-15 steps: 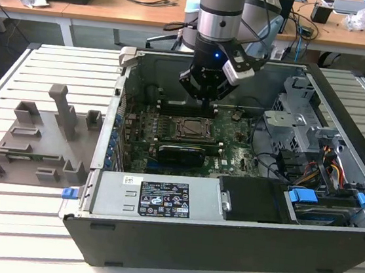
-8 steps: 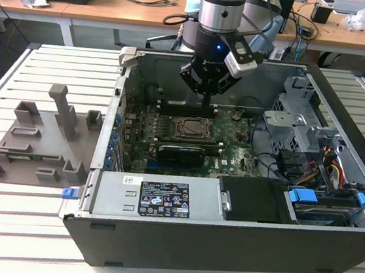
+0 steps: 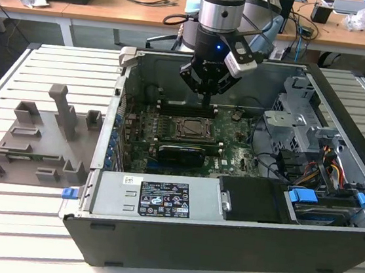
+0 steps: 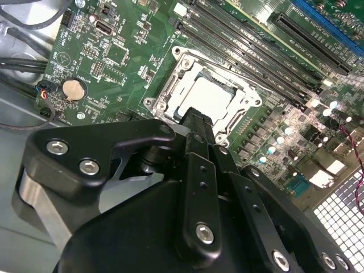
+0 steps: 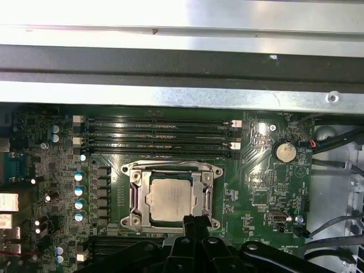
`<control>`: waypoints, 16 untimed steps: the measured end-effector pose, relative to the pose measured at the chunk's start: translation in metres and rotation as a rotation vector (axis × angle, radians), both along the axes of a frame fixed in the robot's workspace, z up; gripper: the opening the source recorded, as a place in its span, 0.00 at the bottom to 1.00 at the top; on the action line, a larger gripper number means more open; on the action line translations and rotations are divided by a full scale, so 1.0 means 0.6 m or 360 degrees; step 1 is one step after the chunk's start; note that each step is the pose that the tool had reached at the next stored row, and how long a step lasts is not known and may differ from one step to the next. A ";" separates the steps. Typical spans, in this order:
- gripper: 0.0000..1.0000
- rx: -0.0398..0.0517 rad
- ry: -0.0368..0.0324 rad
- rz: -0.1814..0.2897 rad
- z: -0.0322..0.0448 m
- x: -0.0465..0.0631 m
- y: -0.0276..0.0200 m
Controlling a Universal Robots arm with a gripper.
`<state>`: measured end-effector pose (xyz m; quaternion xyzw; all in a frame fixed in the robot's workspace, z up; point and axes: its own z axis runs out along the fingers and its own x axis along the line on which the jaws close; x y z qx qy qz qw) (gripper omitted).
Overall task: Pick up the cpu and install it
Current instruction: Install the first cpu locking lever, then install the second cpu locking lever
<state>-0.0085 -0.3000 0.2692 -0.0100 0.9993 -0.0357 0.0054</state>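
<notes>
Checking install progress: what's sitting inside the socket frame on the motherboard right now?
The cpu lies flat inside the socket frame, silver top up, in both wrist views. The gripper hangs just above its near edge and covers that edge. Contacts underneath are hidden.

We see the arm [image 3: 221, 9] coming straight down with its wrist vertical, the black gripper [image 3: 206, 99] pointing downward and its two fingers [image 4: 196, 122] pressed together at the tips with nothing held between them.

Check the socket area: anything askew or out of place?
Nothing stands out. The cpu lies flat and square inside the socket frame, with the gripper just above its edge. Motherboard around it looks undamaged.
</notes>
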 end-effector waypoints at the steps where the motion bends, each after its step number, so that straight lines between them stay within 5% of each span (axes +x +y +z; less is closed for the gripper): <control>1: 0.11 0.0000 0.0000 0.0000 0.000 0.000 0.0000; 7: 0.11 0.0000 0.0000 0.0000 0.000 0.000 -0.0023; 16: 0.11 0.0027 0.0000 0.0000 -0.001 -0.001 -0.0445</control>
